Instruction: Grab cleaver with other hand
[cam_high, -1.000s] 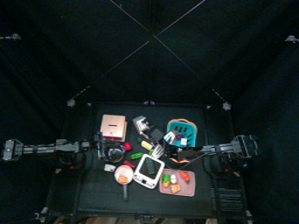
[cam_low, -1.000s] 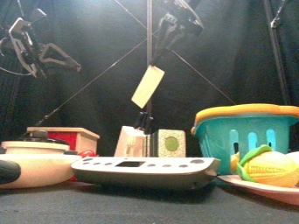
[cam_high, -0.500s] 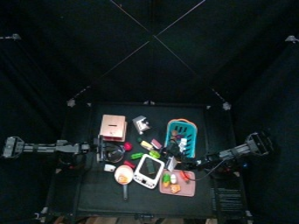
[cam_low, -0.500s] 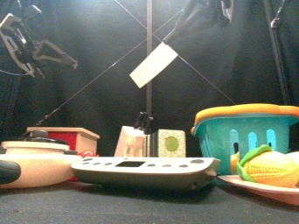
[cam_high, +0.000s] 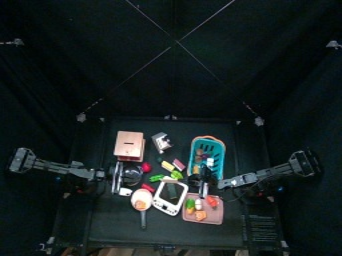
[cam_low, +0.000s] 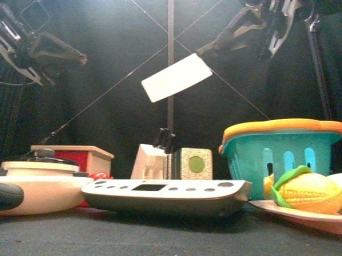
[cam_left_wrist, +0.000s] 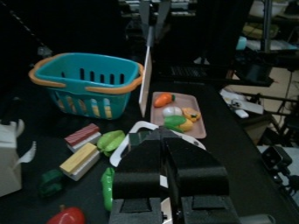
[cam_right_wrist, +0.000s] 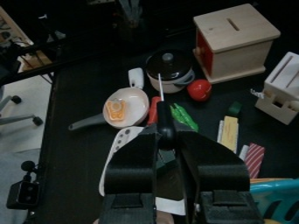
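My right gripper (cam_low: 241, 30) hangs high at the upper right of the front view, and its 2 jaws are clamped on the dark handle of the white-bladed cleaver (cam_low: 178, 77). The blade is well clear of the black surface (cam_low: 160, 238) and roughly over its middle. It slants, with the handle end raised toward my right gripper and the far end of the blade lower, toward the left. In my right wrist view the white blade shows edge-on beyond the tips of my closed jaws. Far beneath it lie a white frying pan holding a toy fried egg (cam_right_wrist: 126, 108), a small red tomato (cam_right_wrist: 198, 87) and a pale wooden box with a slot in its lid (cam_right_wrist: 237, 37). My left gripper (cam_low: 47, 48) is up at the top left of the front view, well apart from the cleaver and touching nothing. I cannot tell whether it is open or closed, and nothing shows between its tips. From my left wrist view the cleaver appears edge-on as a thin pale strip. Behind it stand a teal plastic basket with an orange rim (cam_left_wrist: 87, 83) and a pink tray of toy vegetables (cam_left_wrist: 194, 131). At the front of the surface, directly under the blade in the front view, sits a flat grey and white kitchen scale (cam_low: 167, 190). A yellow toy corn cob (cam_low: 314, 190) is on the tray at the right.
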